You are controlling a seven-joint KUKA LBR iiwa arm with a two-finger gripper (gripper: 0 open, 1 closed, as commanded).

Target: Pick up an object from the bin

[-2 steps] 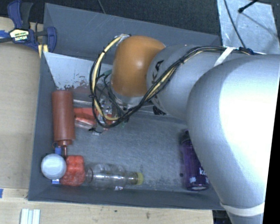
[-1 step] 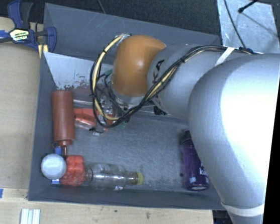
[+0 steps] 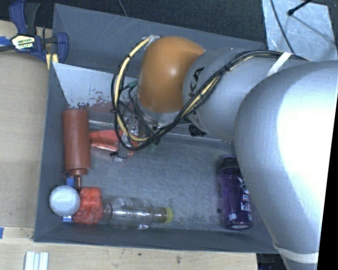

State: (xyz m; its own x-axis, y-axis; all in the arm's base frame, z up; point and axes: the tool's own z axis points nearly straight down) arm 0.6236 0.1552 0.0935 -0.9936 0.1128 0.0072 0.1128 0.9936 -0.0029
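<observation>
Grey metal bin [image 3: 144, 239] with a scuffed, speckled floor. The gripper [image 3: 119, 153] sits left of centre, tucked under the arm's orange cover, so can't say if it's spread or closed. It's right against one red-orange piece [image 3: 102, 140]. Also one each: brown cylinder [image 3: 75, 141], purple bottle [image 3: 234, 197], clear bottle [image 3: 138, 213], white ball [image 3: 63, 199], red lump [image 3: 90, 206].

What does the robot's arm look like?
The arm is fat, round and shiny silver-grey, like a big pipe. Near its end sits a smooth orange cap. Yellow and black cables loop around the cap, and black letters are printed on the silver part.
</observation>
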